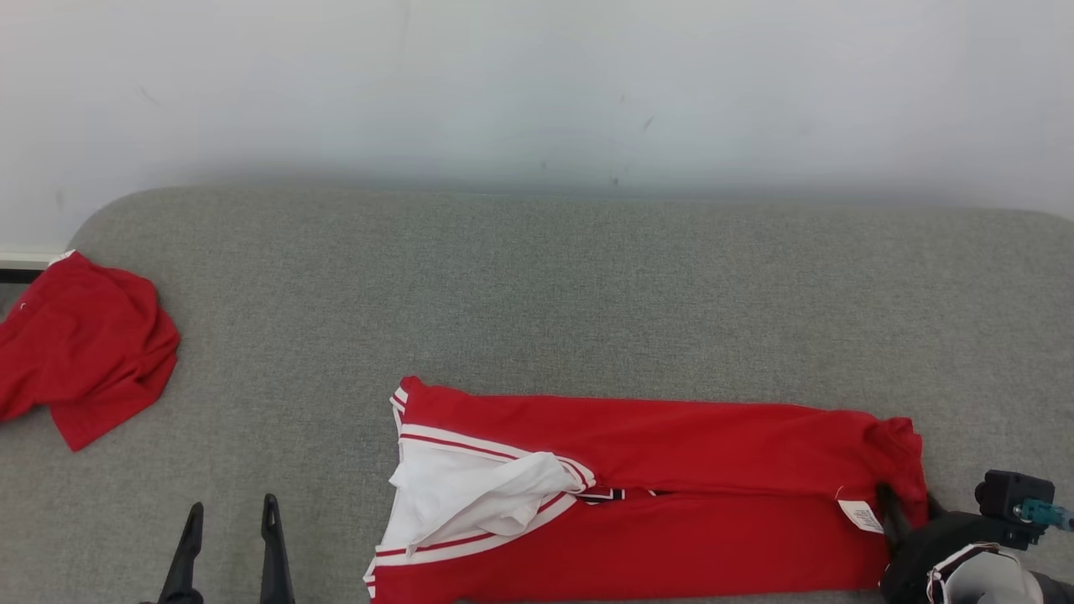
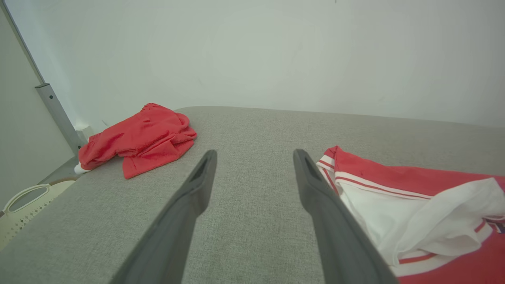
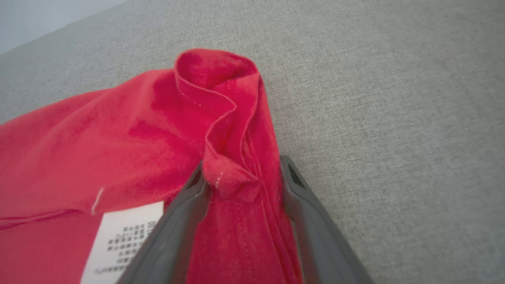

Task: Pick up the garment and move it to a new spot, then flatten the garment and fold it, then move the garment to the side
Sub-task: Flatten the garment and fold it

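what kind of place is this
Probably an indoor laundry-folding setup: a grey fabric-covered surface against a plain white wall, a red-and-white garment and a crumpled red garment on it, a pale basket beside it.

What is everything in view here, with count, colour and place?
shirt: 1, red with white trim, laid along the cushion's near edge, centre to right
label: 1, white, at the shirt's right end
crumpled garment: 1, red, cushion's far left
cushion: 1, grey, under both garments
wall: 1, white, behind the cushion
basket: 1, cream, beside the cushion's left end
post: 1, grey, left wall
left gripper: 1, dark, open over bare cushion
right gripper: 1, dark, open around the shirt's bunched right end
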Tool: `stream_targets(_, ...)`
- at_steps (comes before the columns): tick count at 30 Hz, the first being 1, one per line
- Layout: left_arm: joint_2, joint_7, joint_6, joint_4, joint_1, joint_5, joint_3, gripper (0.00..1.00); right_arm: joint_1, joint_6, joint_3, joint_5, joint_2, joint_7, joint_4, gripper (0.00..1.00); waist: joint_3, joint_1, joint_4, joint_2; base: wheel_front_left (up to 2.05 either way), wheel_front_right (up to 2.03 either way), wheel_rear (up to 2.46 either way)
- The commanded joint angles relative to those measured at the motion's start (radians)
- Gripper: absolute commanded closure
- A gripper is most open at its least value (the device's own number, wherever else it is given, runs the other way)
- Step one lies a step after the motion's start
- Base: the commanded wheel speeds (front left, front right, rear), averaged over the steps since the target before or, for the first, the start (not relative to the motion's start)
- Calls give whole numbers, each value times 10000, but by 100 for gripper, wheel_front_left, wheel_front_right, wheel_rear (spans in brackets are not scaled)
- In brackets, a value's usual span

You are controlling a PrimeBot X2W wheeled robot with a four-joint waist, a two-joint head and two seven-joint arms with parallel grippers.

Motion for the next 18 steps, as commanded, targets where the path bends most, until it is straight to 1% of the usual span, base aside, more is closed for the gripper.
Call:
stream_targets(1, -28, -41, -48, 47, -60, 144, 17, 0, 47, -25, 123, 71, 182, 117, 155, 100, -4, 0, -23, 0, 0, 0, 0)
stream_targets(4, -97, -42, -102, 167, -95, 236, 74, 0, -69, -25, 158, 192, 70, -93, 268, 100, -59, 0, -125, 0, 0, 0, 0)
stream_targets(12, -224, -42, -234, 385, 190, 226, 246, 0, -302, -26, -144, 469, -1057, -690, 536, 100, -384, 0, -410, 0, 0, 0, 0)
stream_targets(15, -274, -42, -282, 436, 254, 238, 305, 0, -323, -26, -199, 341, -1556, -817, 608, 100, -488, 0, -475, 0, 0, 0, 0)
stream_targets(18, -279, -42, -322, 441, 304, 249, 393, 0, -437, -26, -187, 412, -1670, -857, 358, 100, -550, 0, -568, 0, 0, 0, 0)
